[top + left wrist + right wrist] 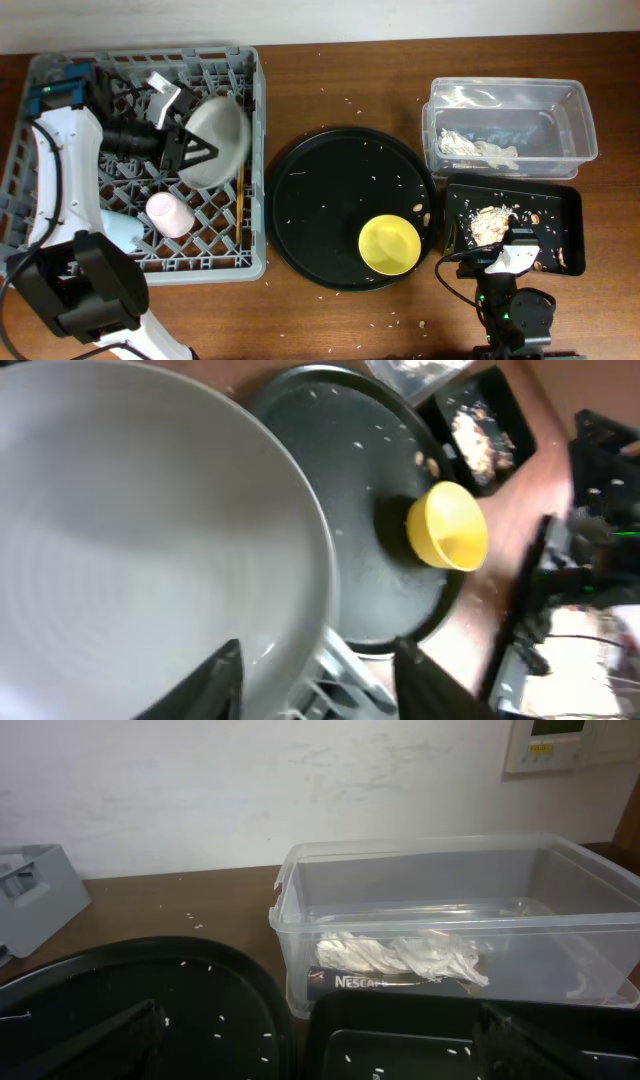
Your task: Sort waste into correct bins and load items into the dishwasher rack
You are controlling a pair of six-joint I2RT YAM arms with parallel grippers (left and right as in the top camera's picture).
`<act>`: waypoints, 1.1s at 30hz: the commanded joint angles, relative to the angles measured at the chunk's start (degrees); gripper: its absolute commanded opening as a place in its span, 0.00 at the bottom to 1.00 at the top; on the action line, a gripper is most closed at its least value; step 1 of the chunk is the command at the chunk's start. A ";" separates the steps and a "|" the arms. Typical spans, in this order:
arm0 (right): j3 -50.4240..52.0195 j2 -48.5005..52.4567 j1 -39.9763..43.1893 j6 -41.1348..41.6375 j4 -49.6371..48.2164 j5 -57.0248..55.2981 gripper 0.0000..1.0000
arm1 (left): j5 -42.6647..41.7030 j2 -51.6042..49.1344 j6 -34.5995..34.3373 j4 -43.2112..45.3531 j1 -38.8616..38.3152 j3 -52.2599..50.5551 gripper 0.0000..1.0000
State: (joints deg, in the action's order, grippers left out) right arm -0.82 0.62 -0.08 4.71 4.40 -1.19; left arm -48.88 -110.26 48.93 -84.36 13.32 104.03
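Observation:
The grey dishwasher rack (255,180) holds the pale plate (220,130) standing tilted, the pink cup (170,213), the light blue cup (125,232) and the chopsticks (240,195). My left gripper (193,150) is open, and the plate's rim (130,540) lies between its jaws (315,650). The yellow bowl (390,245) sits on the round black tray and also shows in the left wrist view (450,525). The clear tub (510,100) holds the napkin and wrapper (400,960). The black rectangular tray (570,215) holds food scraps (490,220). My right gripper (320,1020) is open and empty at the front, near that tray.
The large round black tray (330,200) lies mid-table, dotted with crumbs. More crumbs lie scattered on the brown table (350,100). A corner of the rack shows in the right wrist view (30,890), with a white wall behind.

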 commanded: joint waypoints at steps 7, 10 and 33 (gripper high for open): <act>0.50 -0.37 0.13 0.17 0.09 0.11 0.98 | -4.37 1.44 -7.52 -3.98 -5.49 4.68 0.64; 0.50 -0.37 0.15 0.17 0.09 0.11 0.98 | 32.37 1.31 -32.57 9.86 -18.86 4.66 0.64; 0.50 -0.37 0.15 0.17 0.09 0.11 0.99 | 82.31 -12.70 -75.21 5.64 -39.76 11.39 0.38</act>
State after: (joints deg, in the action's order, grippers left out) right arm -0.82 0.64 -0.08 4.71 4.40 -1.17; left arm 30.94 -121.43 -25.63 -81.47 -29.28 120.20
